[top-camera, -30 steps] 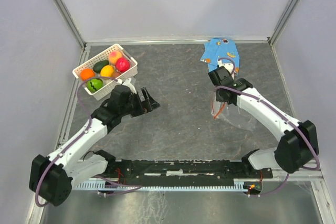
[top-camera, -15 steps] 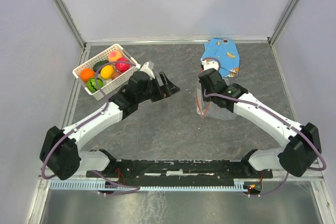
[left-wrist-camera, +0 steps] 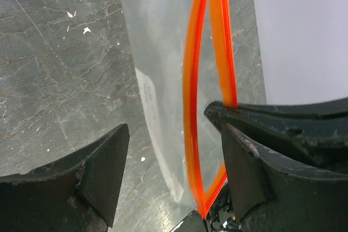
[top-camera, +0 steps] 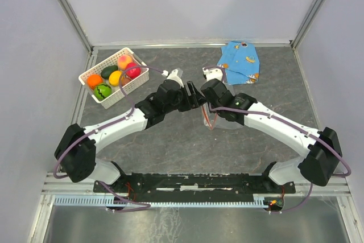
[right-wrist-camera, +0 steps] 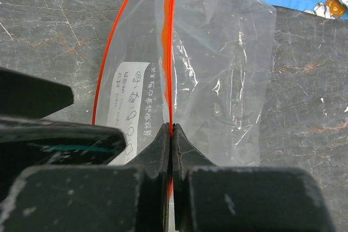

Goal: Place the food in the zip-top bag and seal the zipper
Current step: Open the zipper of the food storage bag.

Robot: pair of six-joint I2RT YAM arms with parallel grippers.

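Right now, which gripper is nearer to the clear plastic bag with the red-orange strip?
Right. The right gripper is shut on the bag's strip; the left gripper is open, straddling the strip.

Your zip-top bag (right-wrist-camera: 217, 63): clear, glossy, crinkled plastic film; zipper (right-wrist-camera: 171, 52) smooth orange-red plastic. Table (top-camera: 170, 140) under you: matt grey, stone-veined. Far right, blue cloth (top-camera: 239, 64); far left, white plastic basket (top-camera: 116, 99).
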